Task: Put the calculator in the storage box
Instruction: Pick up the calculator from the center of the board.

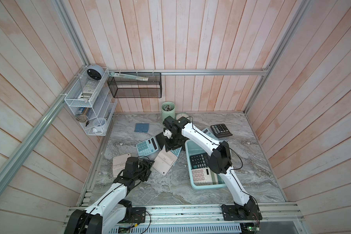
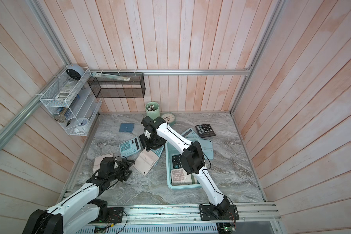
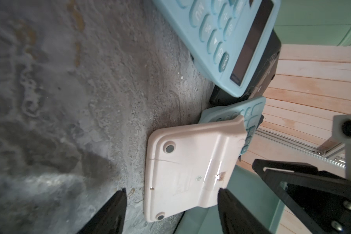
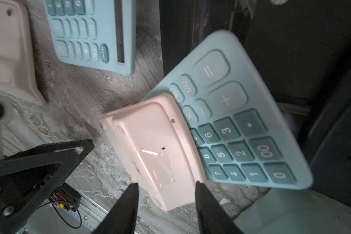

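Hovering over the calculator pile, both grippers, neither clamped on anything. The left gripper (image 3: 172, 189) has jaws wide apart, lined up on the nearest end of a pink calculator (image 1: 165, 162) lying face down; one fingertip (image 3: 226, 202) overlaps its edge, the other stands clear over the table (image 1: 170, 192). The right gripper (image 4: 167, 182) points in from the back of the pile, jaws part-way apart, straddling another corner of the same pink calculator; the left wrist view shows a gap between its finger and the shell, so no grip. That pink calculator is tilted: one end on the table, the other propped on a face-up teal calculator (image 4: 237, 125). Behind that, dark flat slabs (image 1: 160, 139); can't tell what. A second teal calculator (image 1: 147, 146) lies face up beside the pile; a second pink calculator (image 1: 119, 164), face down, sits partly under the left wrist. The storage box (image 1: 207, 186) is on the table right of the pile, under the right arm. Inside: a black calculator (image 1: 199, 161) at the far end, a beige-keyed calculator (image 1: 200, 176) at the near end, both face up, side by side. Outside: a loose black calculator (image 1: 221, 130) near the back right, well apart from the box, and a third teal calculator (image 2: 188, 132) behind the box, partly hidden by the arm.
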You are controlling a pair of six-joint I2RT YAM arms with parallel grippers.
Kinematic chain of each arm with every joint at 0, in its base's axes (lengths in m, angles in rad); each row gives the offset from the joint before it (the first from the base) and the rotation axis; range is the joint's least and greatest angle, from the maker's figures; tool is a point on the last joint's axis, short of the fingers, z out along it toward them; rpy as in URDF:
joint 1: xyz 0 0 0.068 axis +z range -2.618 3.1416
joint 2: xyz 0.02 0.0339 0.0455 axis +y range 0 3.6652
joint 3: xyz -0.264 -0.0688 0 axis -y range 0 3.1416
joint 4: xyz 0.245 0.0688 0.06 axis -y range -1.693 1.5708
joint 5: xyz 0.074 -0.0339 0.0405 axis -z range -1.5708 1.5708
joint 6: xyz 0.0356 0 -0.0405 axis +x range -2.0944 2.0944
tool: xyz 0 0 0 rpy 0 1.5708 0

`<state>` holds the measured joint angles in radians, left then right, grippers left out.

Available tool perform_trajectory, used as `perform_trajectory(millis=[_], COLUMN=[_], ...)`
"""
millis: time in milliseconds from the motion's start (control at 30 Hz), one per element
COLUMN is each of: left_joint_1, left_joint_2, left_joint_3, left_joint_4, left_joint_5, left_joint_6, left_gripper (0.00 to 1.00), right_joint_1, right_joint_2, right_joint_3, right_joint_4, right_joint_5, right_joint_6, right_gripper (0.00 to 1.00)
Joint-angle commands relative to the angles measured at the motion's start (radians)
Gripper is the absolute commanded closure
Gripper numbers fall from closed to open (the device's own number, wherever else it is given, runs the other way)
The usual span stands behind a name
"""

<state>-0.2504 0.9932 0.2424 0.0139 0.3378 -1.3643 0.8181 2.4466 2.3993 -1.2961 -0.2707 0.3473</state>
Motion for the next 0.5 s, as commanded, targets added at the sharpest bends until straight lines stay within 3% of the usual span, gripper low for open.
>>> perform_trajectory(millis=[0,467], left_joint_1=[-0.032,-0.056], left_joint_2=[0.044,0.235], left_joint_3=[-0.019,-0.028], left_joint_4=[0.068,0.251], left_joint_5=[-0.022,-0.047], left_joint_6=[-0.027,-0.052], left_gripper=[0.28,0.29], right_joint_1=[-0.012,-0.017], right_joint_2=[0.045,0.059], right_joint_3=[0.009,-0.074], right_joint_4=[-0.033,0.029], right_joint_5=[-0.036,-0.142], right_joint_6=[-0.001,0.005], right_gripper=[0.48,0.47])
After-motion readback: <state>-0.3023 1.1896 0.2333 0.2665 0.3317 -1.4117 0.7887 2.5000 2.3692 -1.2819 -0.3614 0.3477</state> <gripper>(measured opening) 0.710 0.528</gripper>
